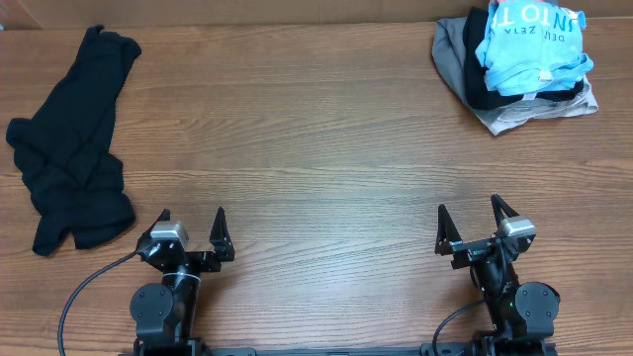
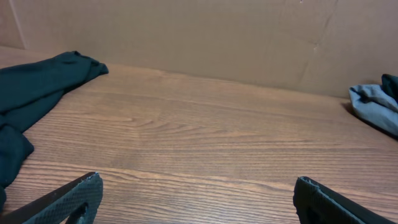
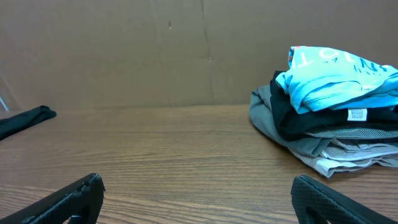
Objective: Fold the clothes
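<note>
A folded stack of clothes sits at the far right, topped by a light blue T-shirt (image 1: pixel 529 40) with white lettering, over a black garment (image 1: pixel 485 89) and a grey one (image 1: pixel 453 54). The stack also shows in the right wrist view (image 3: pixel 336 81). A loose, crumpled black garment (image 1: pixel 74 148) lies at the far left, also seen in the left wrist view (image 2: pixel 31 93). My left gripper (image 1: pixel 191 225) is open and empty near the front edge. My right gripper (image 1: pixel 471 223) is open and empty near the front edge.
The wooden table (image 1: pixel 297 148) is backed by a brown cardboard wall (image 3: pixel 155 50). A black cable (image 1: pixel 84 287) runs from the left arm's base.
</note>
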